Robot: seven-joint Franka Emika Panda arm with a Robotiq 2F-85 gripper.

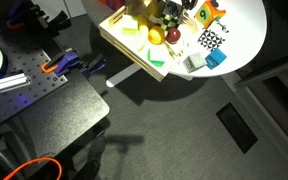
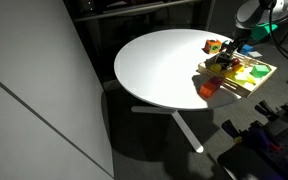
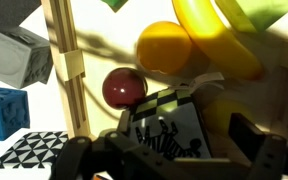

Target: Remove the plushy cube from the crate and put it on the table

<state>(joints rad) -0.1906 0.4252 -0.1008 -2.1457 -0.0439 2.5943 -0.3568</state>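
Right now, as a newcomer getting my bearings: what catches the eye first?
In the wrist view, a black-and-white patterned cube sits within the open gripper, inside the wooden crate, beside a red ball and a yellow banana. In both exterior views, that crate of bright toys stands at the edge of the round white table.

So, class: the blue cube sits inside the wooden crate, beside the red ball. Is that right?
No. The blue cube sits outside the wooden crate, on the table, with the crate's wall between it and the red ball inside. The wrist view shows it.
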